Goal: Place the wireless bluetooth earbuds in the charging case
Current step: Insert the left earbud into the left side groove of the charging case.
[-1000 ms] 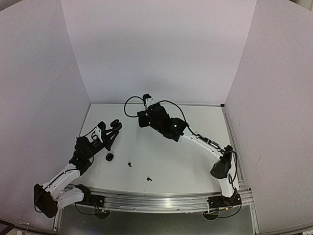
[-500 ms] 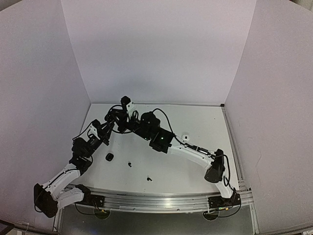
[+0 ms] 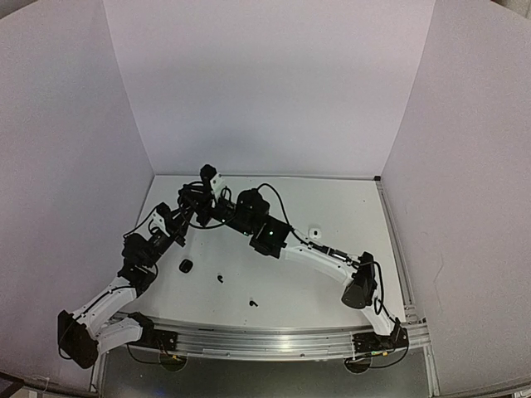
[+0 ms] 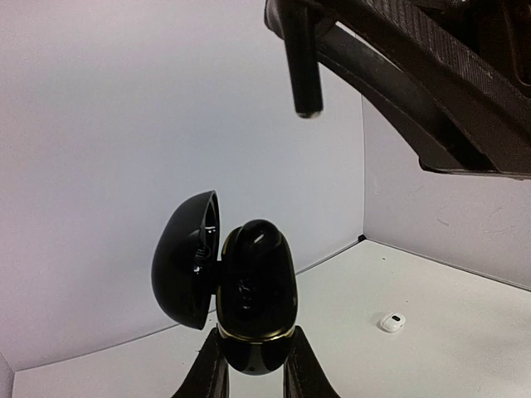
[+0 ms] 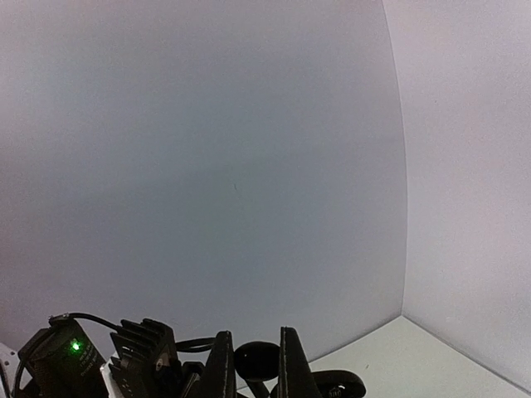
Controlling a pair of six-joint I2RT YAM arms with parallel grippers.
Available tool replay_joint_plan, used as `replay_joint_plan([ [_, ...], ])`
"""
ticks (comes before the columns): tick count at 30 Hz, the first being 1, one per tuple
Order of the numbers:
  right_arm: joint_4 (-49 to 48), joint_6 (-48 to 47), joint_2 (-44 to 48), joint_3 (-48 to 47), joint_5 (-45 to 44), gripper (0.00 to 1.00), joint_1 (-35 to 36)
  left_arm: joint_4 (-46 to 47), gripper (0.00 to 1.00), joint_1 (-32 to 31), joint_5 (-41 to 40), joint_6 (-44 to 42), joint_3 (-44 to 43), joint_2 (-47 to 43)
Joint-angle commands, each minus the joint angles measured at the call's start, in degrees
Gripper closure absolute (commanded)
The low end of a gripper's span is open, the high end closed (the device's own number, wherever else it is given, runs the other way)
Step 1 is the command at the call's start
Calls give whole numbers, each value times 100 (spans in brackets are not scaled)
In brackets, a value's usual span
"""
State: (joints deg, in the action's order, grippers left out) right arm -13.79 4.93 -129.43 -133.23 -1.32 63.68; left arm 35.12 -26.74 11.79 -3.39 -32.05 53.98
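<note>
My left gripper (image 4: 253, 352) is shut on the base of a black charging case (image 4: 255, 286) with a gold rim, held upright off the table, its lid (image 4: 184, 261) swung open to the left. My right gripper (image 5: 251, 355) is shut on a black earbud (image 5: 259, 358). In the left wrist view the earbud's stem (image 4: 304, 79) hangs above the case and a little to its right, apart from it. From above, both grippers meet at the table's back left (image 3: 199, 199). Two tiny black earbuds (image 3: 221, 278) (image 3: 252, 303) lie on the table near the front.
A small white case (image 3: 315, 232) lies on the table beside the right forearm, also seen in the left wrist view (image 4: 391, 322). A rounded black thing (image 3: 186, 265) sits near the left arm. White walls enclose the table on three sides.
The right arm has swung left from the back centre to above the left gripper, uncovering the white case. The left gripper has lifted its case up and back. Little has moved in the last half second.
</note>
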Motion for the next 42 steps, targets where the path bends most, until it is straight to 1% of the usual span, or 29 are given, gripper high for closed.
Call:
replay_joint_plan([
  [1,-229,-136,-58,-128,46,100,6,406,100,-23,8,31,62,42],
  [8,-220,-78,-190,-133,83,100,-4,424,100,-16,45,72,59,75],
  [16,-220,-435,-276,-35,45,100,0,461,100,-15,89,108,50,94],
  [27,-220,-755,-199,223,-66,100,-3,457,100,-15,95,226,5,118],
  [40,-244,-816,-56,472,-174,100,-40,479,100,-15,174,286,-33,136],
  [42,-267,-776,-4,477,-188,100,-69,458,100,-15,174,435,-30,123],
])
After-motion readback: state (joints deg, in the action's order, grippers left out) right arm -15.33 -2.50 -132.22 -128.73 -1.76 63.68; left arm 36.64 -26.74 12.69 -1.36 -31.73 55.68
